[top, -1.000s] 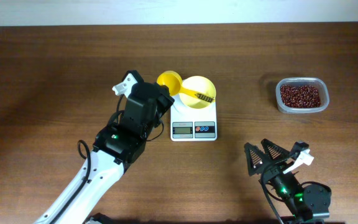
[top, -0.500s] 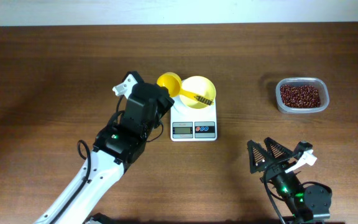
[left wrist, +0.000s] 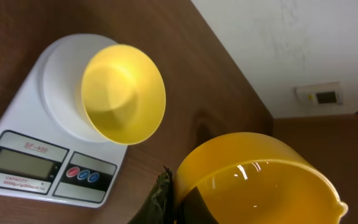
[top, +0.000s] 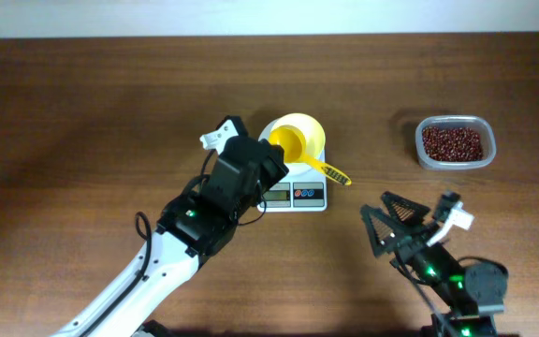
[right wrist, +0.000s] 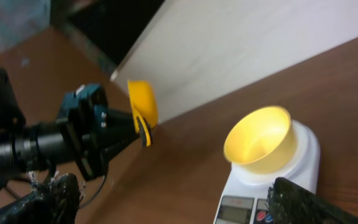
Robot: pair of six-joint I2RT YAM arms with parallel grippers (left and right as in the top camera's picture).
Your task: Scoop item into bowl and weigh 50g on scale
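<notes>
Holding yellow scoop (left wrist: pixel 260 180) in left gripper (top: pixel 271 163), clamped shut on it, raised off the surface (top: pixel 82 112). Seen from overhead: cup overlapping the 9 o'clock side of the bowl (left wrist: pixel 123 93), long axis roughly 10-to-4 o'clock, handle tip poking out toward 4. Cup glossy inside in left wrist view, apparently empty.

Got bowl upright on the scale (top: pixel 307 195) platform, nothing in it. Have right gripper (top: pixel 378 210) spread wide, empty, at 4 o'clock of the scale.

Seeing all beans (top: pixel 453 143) in clear tub (top: pixel 484 159), at 3 o'clock from the scoop, well apart, with bare table between. Tub at about 1 o'clock of right gripper and nearer to that arm, yet scoop in the left, so probably a handover to the right gripper.

Judging task barely begun: no beans scooped yet. Next likely needs cup mouth turned toward the heap before digging in. Risk: clipping the bowl rim with the handle on the way across.

Reading "SF-400" above the display (left wrist: pixel 17 163); no digits legible. Red and blue buttons (left wrist: pixel 82 174) beside it, no readable text.
</notes>
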